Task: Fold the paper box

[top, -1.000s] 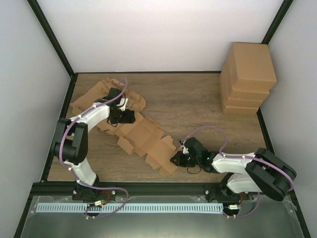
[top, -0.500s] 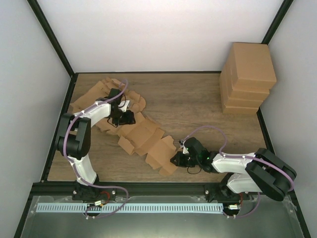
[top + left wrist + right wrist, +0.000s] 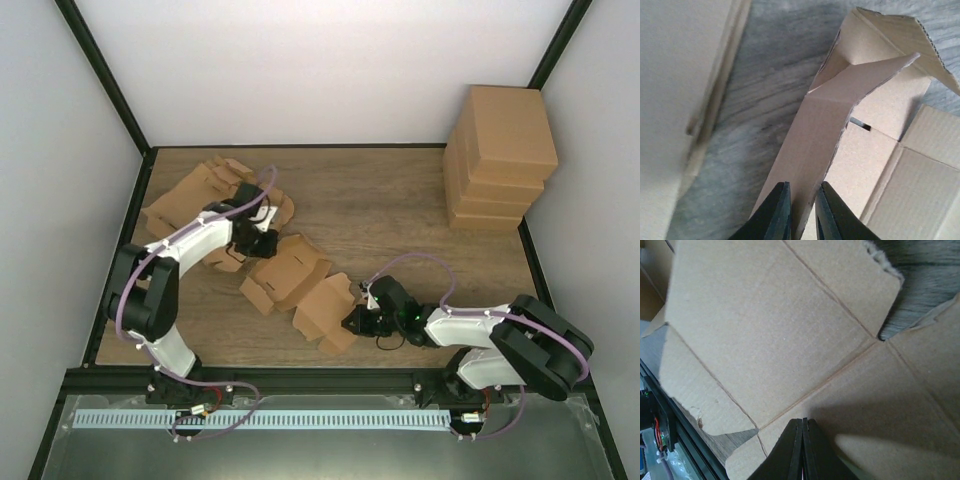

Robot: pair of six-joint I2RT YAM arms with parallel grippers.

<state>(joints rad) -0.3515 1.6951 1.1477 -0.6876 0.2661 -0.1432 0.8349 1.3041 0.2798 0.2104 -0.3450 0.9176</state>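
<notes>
I see left claw (image 3: 803, 189) pinching a flap (image 3: 826, 115) of the mid-desk box blank (image 3: 300, 280); right claw (image 3: 803, 422) clenched at its near-right edge. Four folded boxes (image 3: 500, 160) stacked far right.

We see a wooden table (image 3: 400, 210) boxed in by white walls (image 3: 320, 70). At two o'clock stands a stack of closed brown boxes (image 3: 500, 155) - tight in the corner. At ten o'clock lies a pile of flat cardboard sheets (image 3: 175, 205). At six o'clock, past a black rail (image 3: 320, 377), a white slotted strip (image 3: 300, 420) runs along a grey metal shelf (image 3: 330, 455).
</notes>
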